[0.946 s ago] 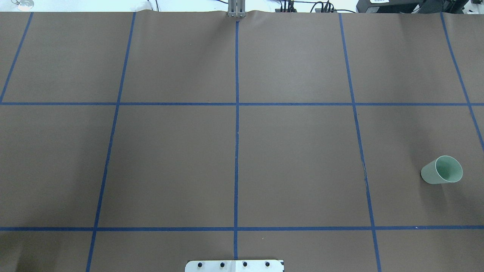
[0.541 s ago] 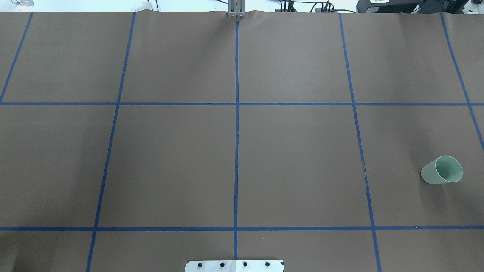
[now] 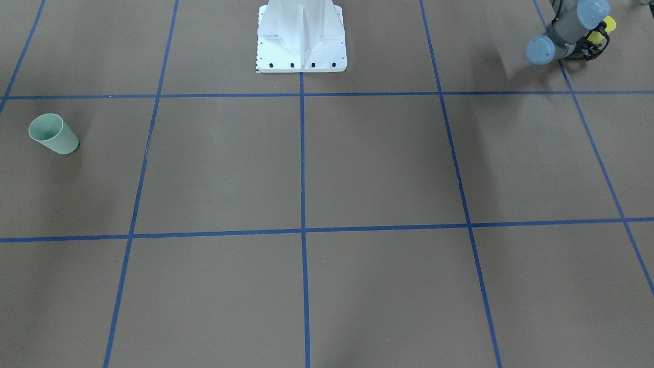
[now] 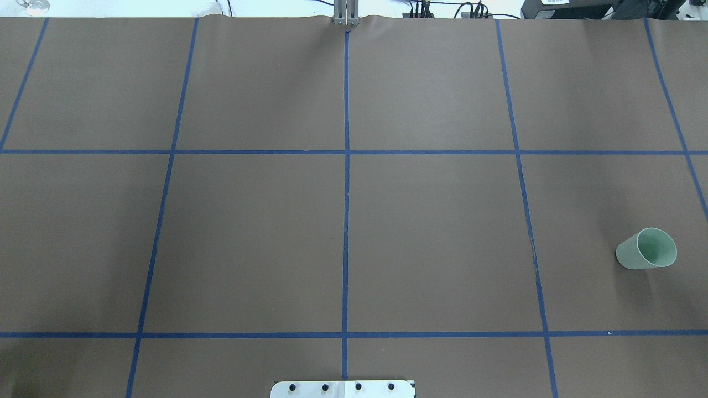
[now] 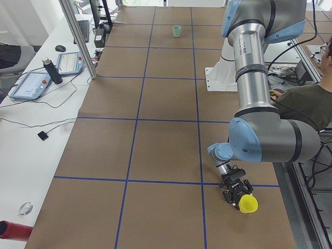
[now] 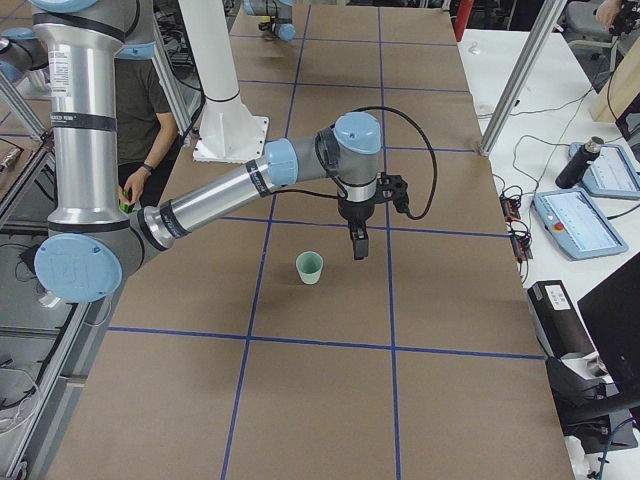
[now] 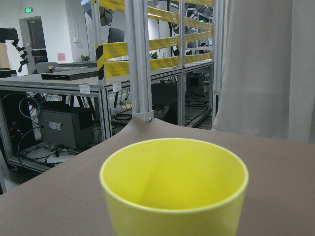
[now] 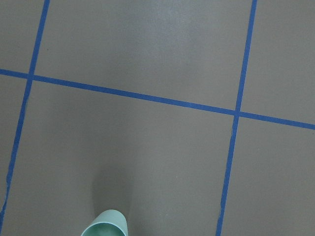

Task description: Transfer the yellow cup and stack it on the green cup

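Note:
The green cup stands upright on the brown table at my right side; it also shows in the front view, the left side view, the right side view and the right wrist view. My left gripper is open around the yellow cup, just starting to close, low over the table's near-left corner. The cup also shows in the front view and fills the left wrist view. My right gripper hangs fingers-down beside the green cup, apart from it; it is open.
The white robot base sits at the table's near middle edge. Blue tape lines grid the brown table. An operator sits behind the robot. Tablets and a bottle lie on the white bench beyond the far edge.

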You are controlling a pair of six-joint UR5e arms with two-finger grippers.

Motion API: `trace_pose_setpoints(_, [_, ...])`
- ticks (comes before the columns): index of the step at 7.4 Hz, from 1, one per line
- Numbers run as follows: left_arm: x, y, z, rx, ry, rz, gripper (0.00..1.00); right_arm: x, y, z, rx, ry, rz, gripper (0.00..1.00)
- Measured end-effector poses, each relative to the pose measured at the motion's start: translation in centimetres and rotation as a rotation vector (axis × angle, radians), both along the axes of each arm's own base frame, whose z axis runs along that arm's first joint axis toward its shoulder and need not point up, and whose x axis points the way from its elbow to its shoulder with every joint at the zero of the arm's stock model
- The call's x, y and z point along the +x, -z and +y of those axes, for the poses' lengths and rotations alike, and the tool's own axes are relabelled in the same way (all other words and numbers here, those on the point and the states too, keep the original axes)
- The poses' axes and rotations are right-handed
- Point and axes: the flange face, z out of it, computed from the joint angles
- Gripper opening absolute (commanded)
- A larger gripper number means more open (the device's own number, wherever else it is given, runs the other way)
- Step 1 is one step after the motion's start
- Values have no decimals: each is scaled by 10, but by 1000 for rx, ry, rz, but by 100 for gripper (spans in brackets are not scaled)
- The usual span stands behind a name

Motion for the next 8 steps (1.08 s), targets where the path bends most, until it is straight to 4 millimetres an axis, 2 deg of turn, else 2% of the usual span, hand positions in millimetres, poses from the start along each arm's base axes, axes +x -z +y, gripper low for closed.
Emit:
trace_pose_setpoints(1, [-3, -1, 4, 6, -3, -12, 9, 0, 1, 0, 2, 0, 0, 100])
trace_pose_setpoints(2, [-17, -5, 6, 8, -11, -26, 9, 0, 1, 0, 2, 0, 0, 100])
trace_pose_setpoints(4, [-73, -11, 6, -7, -61, -26, 9, 0, 1, 0, 1, 0, -1, 100])
trace_pose_setpoints(5, [-96, -4, 4, -23, -104, -6, 9, -1, 0, -1, -1, 0, -1, 100])
trace_pose_setpoints(7, [-111, 8, 0, -60, -230, 69, 9, -1, -3, -4, -9, 1, -2, 100])
trace_pose_setpoints(8, [-115, 9, -12, -34, -317, 113, 9, -2, -2, -6, -10, 2, -5, 100])
